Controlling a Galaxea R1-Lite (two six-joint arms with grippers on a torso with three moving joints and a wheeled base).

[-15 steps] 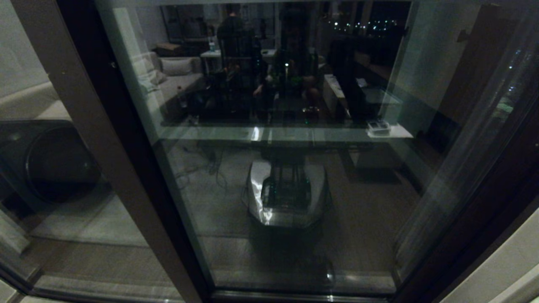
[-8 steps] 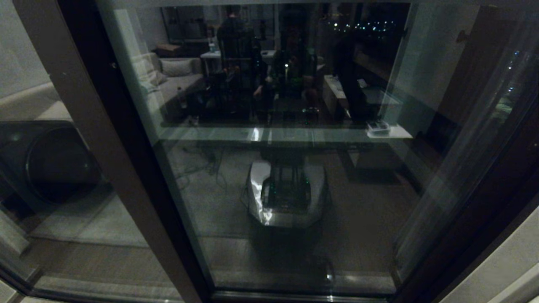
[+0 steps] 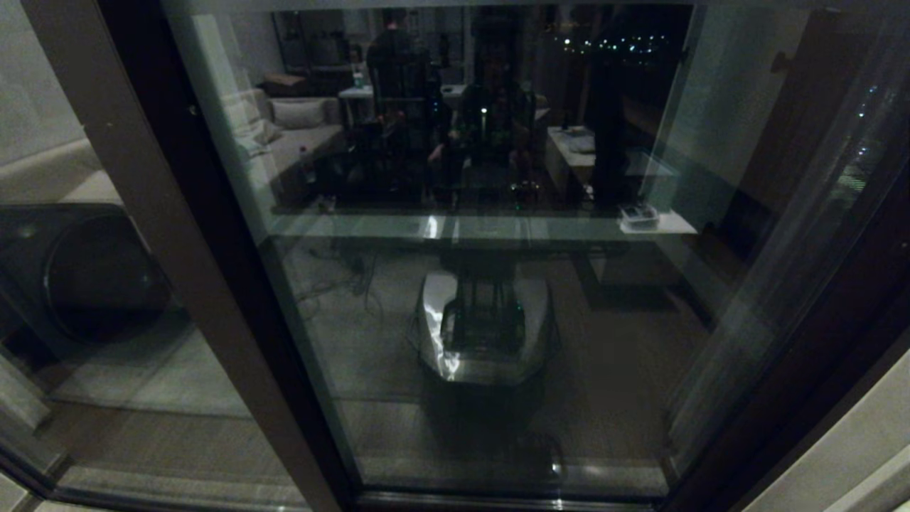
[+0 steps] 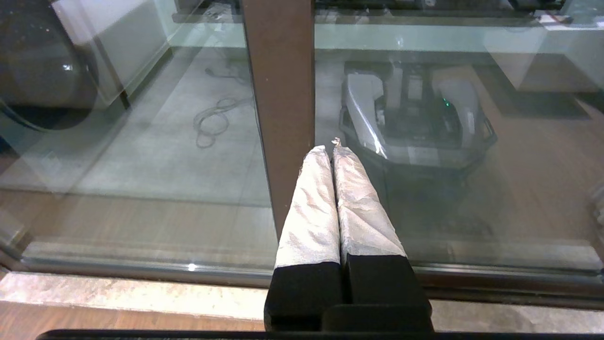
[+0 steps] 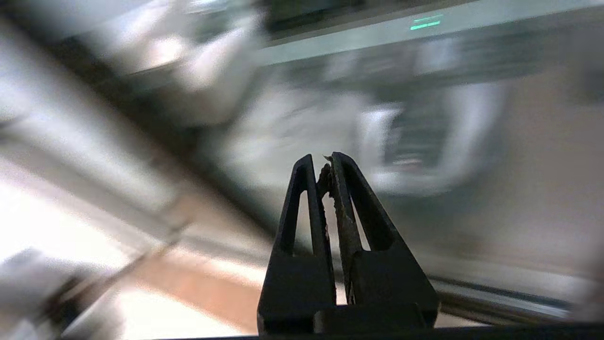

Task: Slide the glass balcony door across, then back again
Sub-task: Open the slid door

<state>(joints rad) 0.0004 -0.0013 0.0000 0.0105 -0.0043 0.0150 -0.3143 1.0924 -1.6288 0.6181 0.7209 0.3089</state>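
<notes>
Now, glass door (image 3: 483, 299) fills head view, frame post (image 3: 178, 249) upright, standing left. Left gripper (image 4: 329, 150), fingers pressed together, points at brown post (image 4: 281, 94), tips just beside its right edge, touching or not, can't tell. Right gripper (image 5: 326, 163), also pinched shut, on a thin brownish strip, low near bottom track, surroundings smeared, probably farther off. Head view shows neither arm; wrist views do.

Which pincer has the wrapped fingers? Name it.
The left pincer: pale wrapping covers both its shut fingers, in front of a brown post. The right pincer has bare black fingers.
</notes>
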